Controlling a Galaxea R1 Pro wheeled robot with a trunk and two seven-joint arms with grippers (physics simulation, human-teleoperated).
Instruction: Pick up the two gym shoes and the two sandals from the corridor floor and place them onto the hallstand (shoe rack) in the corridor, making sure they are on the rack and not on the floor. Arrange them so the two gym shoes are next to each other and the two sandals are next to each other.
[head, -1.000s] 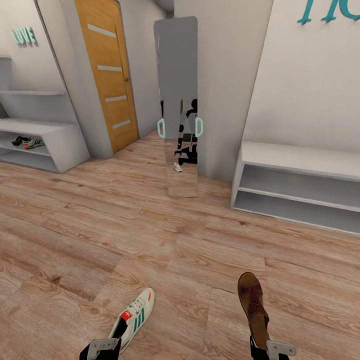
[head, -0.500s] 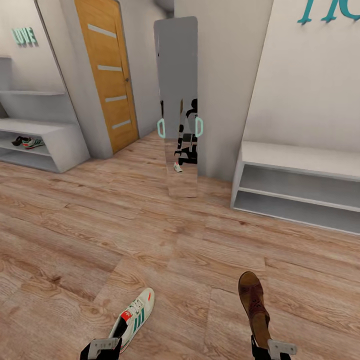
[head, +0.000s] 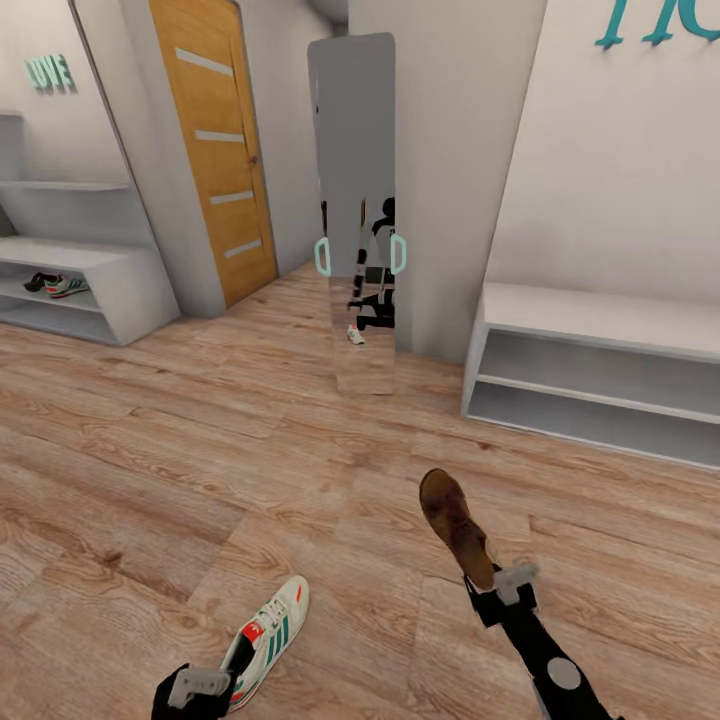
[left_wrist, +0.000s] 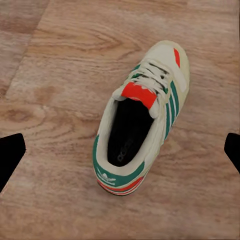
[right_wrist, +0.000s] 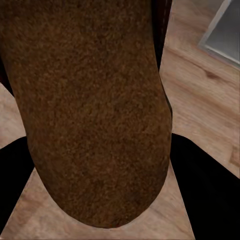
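The flat dark brown leather sandal (head: 456, 528) is clamped at its heel end by the right gripper (head: 492, 590), its toe pointing away from the jaws and up-left toward the mirror, lifted off the floor. In the right wrist view the sandal's grainy brown sole (right_wrist: 95, 110) lies directly between the two black fingers (right_wrist: 210, 195), which press against it on both sides.

The low white lace-up gym shoe with green side stripes and orange-red patches (head: 268, 633) lies on the light brown wood-plank corridor floor (head: 300, 470), its heel just beside the left gripper (head: 200, 690) and its toe pointing away from it. In the left wrist view this shoe (left_wrist: 142, 117) sits between and beyond the spread black fingertips (left_wrist: 11, 155), which stand well apart on either side without touching it, so the left pincer is open and empty.

A second gym shoe (head: 55, 285) rests in the upper shelf slot of the pale grey hallstand with floating shelves (head: 110, 270), far ahead and to the left of the left gripper. Straight ahead of both grippers stands a tall narrow mirror (head: 355, 210), beside an orange wooden door (head: 215, 140). Ahead and to the right of the right gripper sits a long low white bench with open shelves (head: 600, 350)
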